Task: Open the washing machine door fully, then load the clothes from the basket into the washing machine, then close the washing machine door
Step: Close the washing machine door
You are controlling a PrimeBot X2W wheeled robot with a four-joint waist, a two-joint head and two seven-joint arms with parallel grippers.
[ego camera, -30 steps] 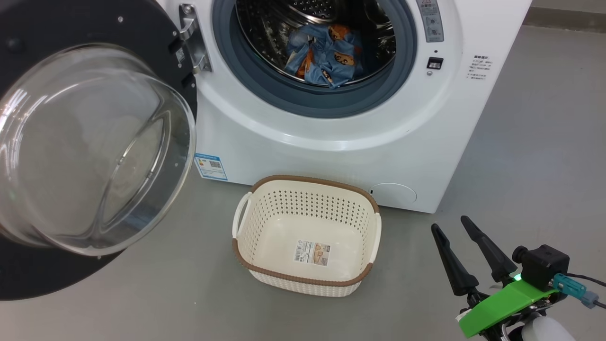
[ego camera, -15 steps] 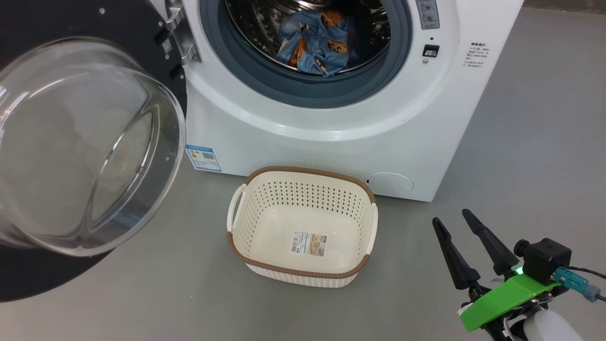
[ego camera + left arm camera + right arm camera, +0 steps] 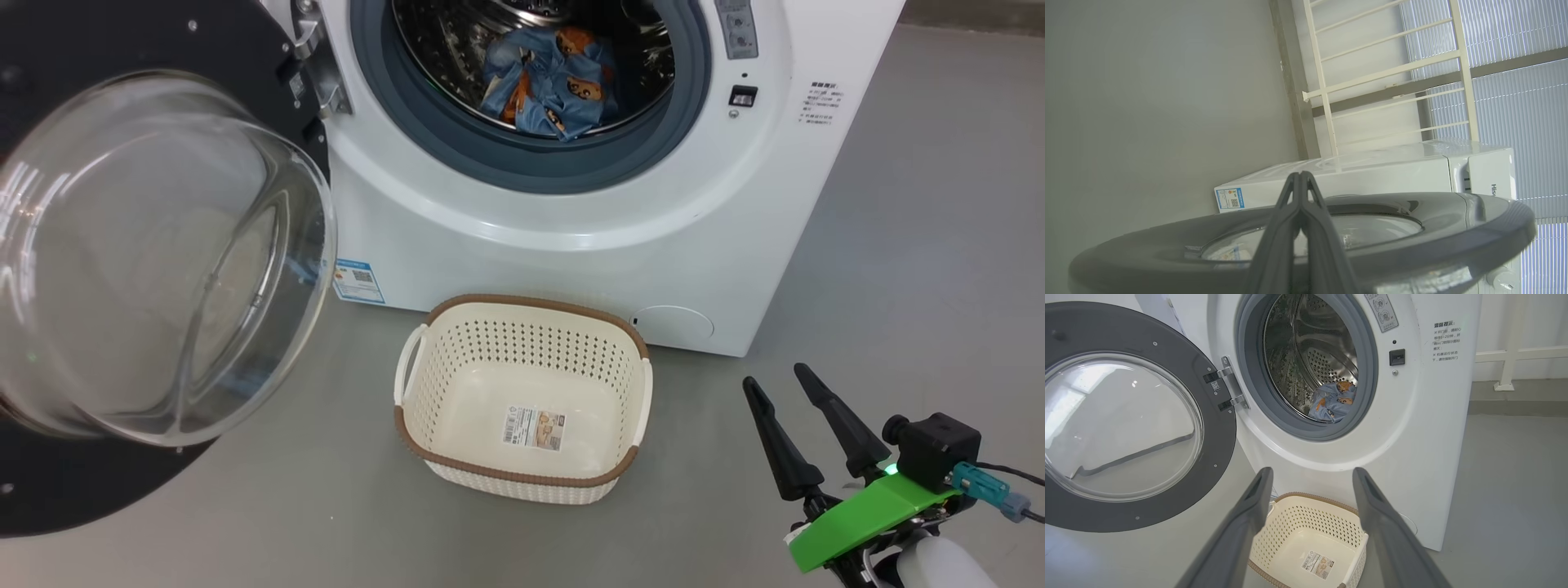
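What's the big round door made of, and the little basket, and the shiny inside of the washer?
Washing machine door: glossy black rim, probably plastic; clear bulging window, likely glass, the floor shows through. Basket: matte cream plastic with punched holes, brown braided rim. Drum: shiny perforated metal, likely steel.

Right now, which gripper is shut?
The left gripper: its two dark fingers meet at the tips, in front of the washing machine door. The right gripper's fingers stand well apart, holding nothing.

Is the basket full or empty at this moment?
Empty. The basket shows a bare floor with only its paper label; the clothes sit in the drum of the washing machine.
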